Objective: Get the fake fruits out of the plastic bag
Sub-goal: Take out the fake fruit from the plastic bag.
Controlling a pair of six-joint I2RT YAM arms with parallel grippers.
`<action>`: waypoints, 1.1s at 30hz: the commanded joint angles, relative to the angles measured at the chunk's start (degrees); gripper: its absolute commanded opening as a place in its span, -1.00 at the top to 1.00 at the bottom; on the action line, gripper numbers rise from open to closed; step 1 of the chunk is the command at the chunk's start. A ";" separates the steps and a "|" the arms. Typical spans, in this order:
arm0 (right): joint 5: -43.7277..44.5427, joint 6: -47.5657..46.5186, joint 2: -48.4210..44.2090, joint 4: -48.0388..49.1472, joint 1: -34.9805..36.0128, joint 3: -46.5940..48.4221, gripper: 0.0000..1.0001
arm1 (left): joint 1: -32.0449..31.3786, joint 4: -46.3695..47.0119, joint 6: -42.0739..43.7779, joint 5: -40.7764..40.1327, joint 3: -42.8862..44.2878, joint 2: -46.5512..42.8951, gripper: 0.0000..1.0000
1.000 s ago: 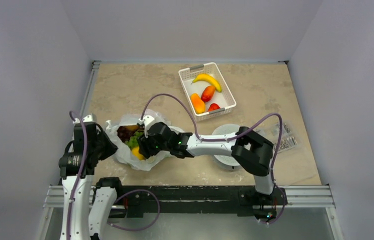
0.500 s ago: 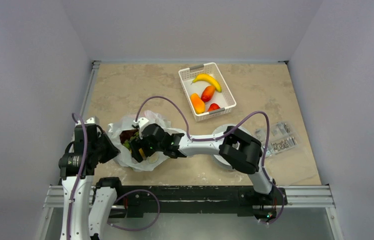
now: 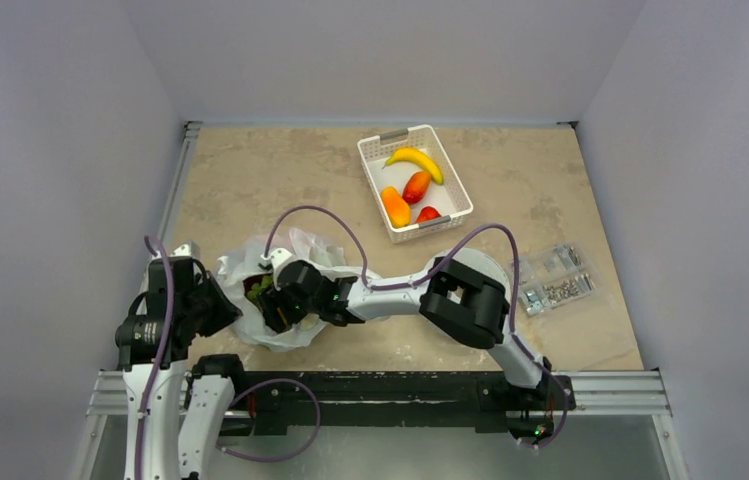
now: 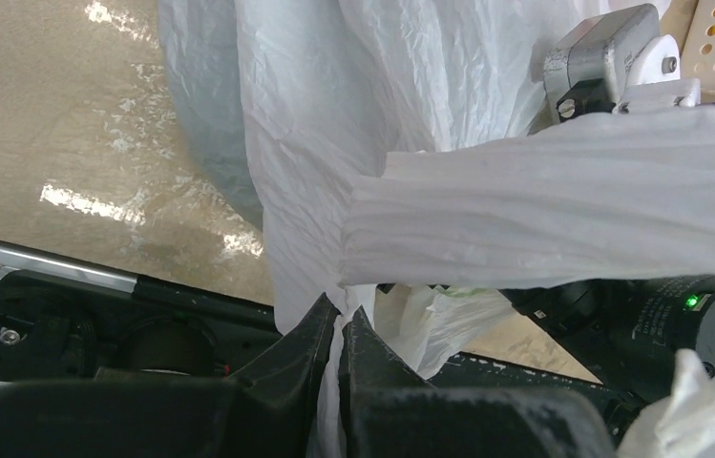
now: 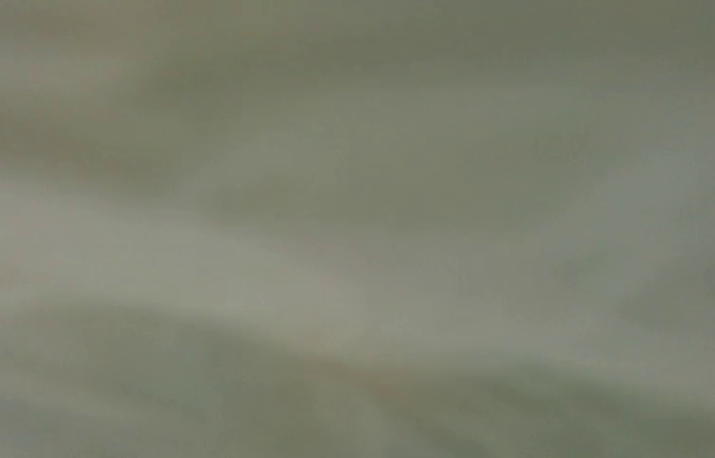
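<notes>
Right gripper [image 3: 272, 306] inside plastic bag [image 3: 302, 244] mouth, left gripper [image 4: 339, 320] pinching bag rim.
Your fake fruits [image 3: 253, 290], glossy dark red and green, sit just left of the right fingertips, in the crinkly translucent bag at the table's [image 3: 250, 170] near left. Left jaws closed on a thin fold; right jaws hidden, wrist view blurred, can't tell.

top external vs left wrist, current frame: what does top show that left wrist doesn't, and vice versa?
Only top: the banana in the basket, a clear parts box, and dark and green fruits in the mouth of the bag, beside the end of the right arm. Only left wrist: the left gripper shut on a pinch of bag film. Both: the bag and the right arm at it.
</notes>
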 commanded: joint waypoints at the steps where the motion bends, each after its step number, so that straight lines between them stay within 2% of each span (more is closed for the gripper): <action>1: 3.66 0.19 -3.15 0.78 0.23 -1.34 -0.10 | 0.08 -0.63 1.28 1.46 0.01 -0.63 1.00; 3: 3.95 -1.07 -4.51 0.41 0.23 -1.37 -0.07 | 0.05 -0.53 1.66 2.31 -0.07 0.22 1.00; 8: 4.69 -2.46 -8.08 -0.88 0.15 -1.60 0.38 | 0.03 0.46 2.71 4.21 0.32 2.04 1.00; 13: 4.97 -2.56 -11.56 -0.92 -0.28 -2.48 0.66 | 0.07 2.85 3.57 1.72 1.88 2.82 1.00; 23: 5.05 -2.90 -17.34 -1.97 -2.32 -4.27 0.99 | 0.04 3.85 5.31 1.62 2.37 6.76 1.00; 33: 7.10 -3.04 -28.78 0.14 -7.39 -10.52 1.00 | 0.05 4.54 4.59 1.42 1.77 3.08 1.00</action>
